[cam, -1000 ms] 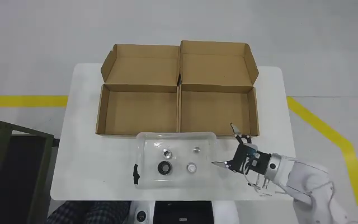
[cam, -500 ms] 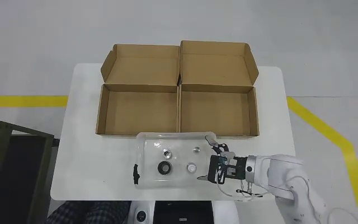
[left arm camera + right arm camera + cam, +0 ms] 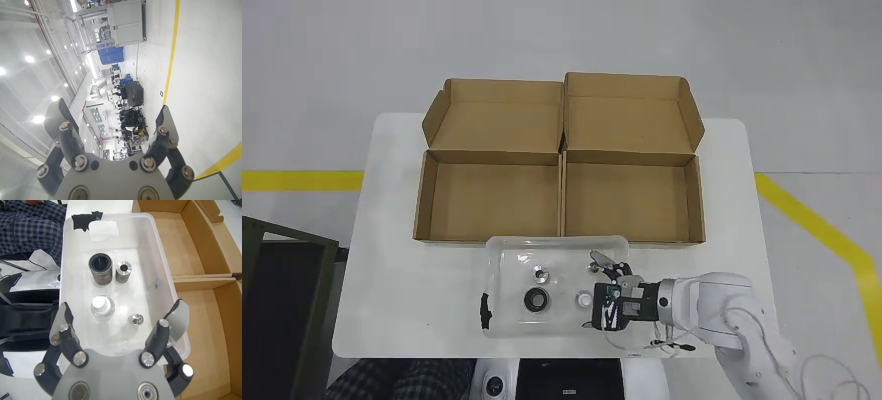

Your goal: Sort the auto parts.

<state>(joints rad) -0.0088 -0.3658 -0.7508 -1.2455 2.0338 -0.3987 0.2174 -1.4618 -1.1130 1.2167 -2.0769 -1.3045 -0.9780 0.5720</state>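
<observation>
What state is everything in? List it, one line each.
clear bin: holds four parts.
black bearing: upright.
metal sleeve: upright.
white-capped part: upright.
small metal plug: upright.
left box: open, empty.
right box: open, empty.
right gripper: open, above clear bin.
left gripper: open, empty.

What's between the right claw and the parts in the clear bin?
Nothing visible. The open right claw hangs over one end of the bin; the capped bottle and small silver plug nearest it stand uncovered, apart from each other.

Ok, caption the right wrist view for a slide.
Open right gripper over a clear bin of four parts, beside cardboard boxes.
</observation>
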